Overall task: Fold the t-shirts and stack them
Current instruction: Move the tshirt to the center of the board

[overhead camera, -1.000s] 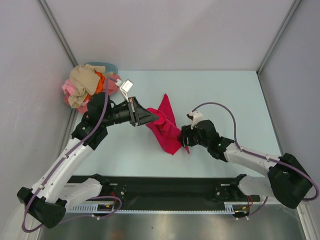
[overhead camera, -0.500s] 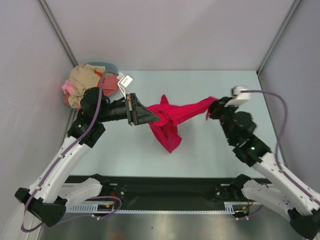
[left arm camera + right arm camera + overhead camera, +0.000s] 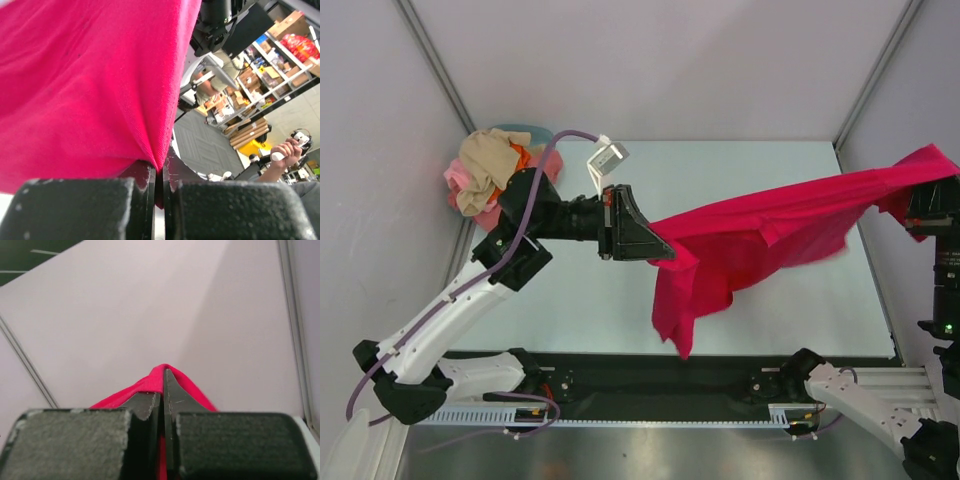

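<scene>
The left gripper (image 3: 159, 171) is pinching a fold of the crimson-red t-shirt (image 3: 760, 235) between jaws pressed fully together. Its arm is reaching from the left base out over the middle of the table, forearm roughly level. The right gripper (image 3: 163, 385) is clamping an edge of the same shirt, jaws likewise closed tight, at the right edge of the overhead view. Between the two the one red shirt is stretching in the air above the pale blue-green table (image 3: 760, 160), a corner hanging down toward the near edge. Pale grey walls (image 3: 670, 60) are enclosing the table on three sides. In the far left corner a heap of t-shirts (image 3: 485, 170) is lying, showing beige, pink and orange cloth; how many are in it cannot be told. One light-blue tub (image 3: 525, 131) is peeking out behind the heap.
</scene>
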You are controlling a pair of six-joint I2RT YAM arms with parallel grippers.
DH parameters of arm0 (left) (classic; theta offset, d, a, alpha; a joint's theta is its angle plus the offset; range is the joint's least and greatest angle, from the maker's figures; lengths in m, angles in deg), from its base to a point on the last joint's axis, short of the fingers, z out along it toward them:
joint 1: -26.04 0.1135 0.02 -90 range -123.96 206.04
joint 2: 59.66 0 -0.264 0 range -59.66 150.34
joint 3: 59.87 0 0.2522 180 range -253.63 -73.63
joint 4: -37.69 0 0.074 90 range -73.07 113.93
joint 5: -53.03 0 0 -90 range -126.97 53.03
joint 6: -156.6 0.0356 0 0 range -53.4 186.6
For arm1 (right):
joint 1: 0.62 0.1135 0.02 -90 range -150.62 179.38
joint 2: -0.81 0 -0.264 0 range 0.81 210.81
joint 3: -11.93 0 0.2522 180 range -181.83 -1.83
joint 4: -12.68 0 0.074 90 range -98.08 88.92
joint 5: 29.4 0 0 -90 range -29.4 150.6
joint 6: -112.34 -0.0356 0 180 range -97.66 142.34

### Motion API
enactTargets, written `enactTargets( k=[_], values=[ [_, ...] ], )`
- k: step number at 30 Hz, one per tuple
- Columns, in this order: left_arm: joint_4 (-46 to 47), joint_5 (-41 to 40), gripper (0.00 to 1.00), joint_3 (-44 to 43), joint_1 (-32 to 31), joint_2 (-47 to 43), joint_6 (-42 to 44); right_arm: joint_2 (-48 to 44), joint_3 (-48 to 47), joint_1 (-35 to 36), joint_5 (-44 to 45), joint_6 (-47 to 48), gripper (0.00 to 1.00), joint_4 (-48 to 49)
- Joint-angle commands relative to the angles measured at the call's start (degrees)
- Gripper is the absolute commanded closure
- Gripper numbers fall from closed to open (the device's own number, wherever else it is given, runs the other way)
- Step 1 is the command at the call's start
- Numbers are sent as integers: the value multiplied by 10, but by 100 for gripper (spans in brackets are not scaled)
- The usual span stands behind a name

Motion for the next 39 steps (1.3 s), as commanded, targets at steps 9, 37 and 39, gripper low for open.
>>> enactTargets(
  k=[9,37,39],
  values=[
    [-9,-79,100,-6,-20,-16,-18,132,-71,12,-35,162,100,214],
    [-256,-573,45,396,303,-42,15,924,-376,-94,-454,-67,65,-45],
    [-281,-581,14,395,306,-58,16,921,-383,-103,-440,-88,36,-143]
  ],
)
